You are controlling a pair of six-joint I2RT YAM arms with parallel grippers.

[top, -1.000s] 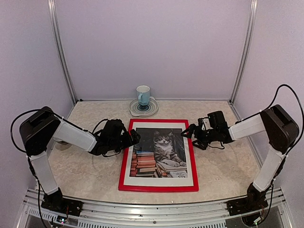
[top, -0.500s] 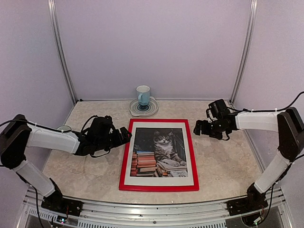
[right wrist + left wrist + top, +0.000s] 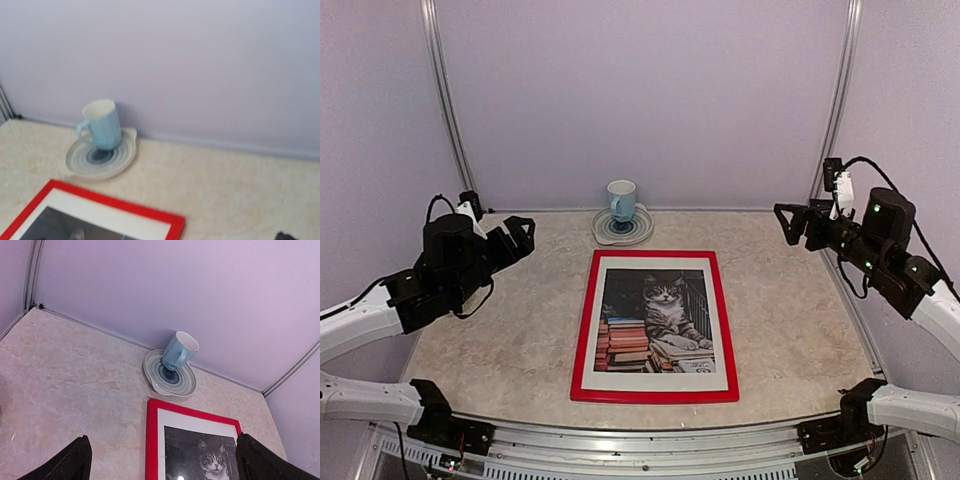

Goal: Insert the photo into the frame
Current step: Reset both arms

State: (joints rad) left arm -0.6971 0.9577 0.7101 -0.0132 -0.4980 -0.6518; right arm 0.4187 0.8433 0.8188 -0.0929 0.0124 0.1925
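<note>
The frame [image 3: 582,330] lies flat on the marbled surface [image 3: 510,330], about midway between the two arms, red front up and its long sides running from near edge to far edge. The photo [image 3: 655,320] sits inside the red border, picture side up, showing the grey tabby cat above the stacked books. A white margin [image 3: 660,263] runs round the photo on all four sides, between it and the red. I cannot tell whether that margin is a separate board. Neither arm touches the frame or the photo. The left gripper [image 3: 515,238] hangs in the air above the far left part of the surface, well apart from the frame, its jaws spread wide and nothing between them. In the left wrist view its two dark fingers [image 3: 72,465] stand at the bottom corners, with the far end of the frame and the cat's face showing in the gap between them. The right gripper [image 3: 785,224] is raised near the far right corner post, also well apart from the frame, released and empty. In the blurred right wrist view only a dark scrap of it shows at the bottom right. Beyond the frame's far end, close to the back wall, a pale blue mug [image 3: 621,199] stands upright on a round ringed saucer [image 3: 638,232], near the frame but not touching it.
</note>
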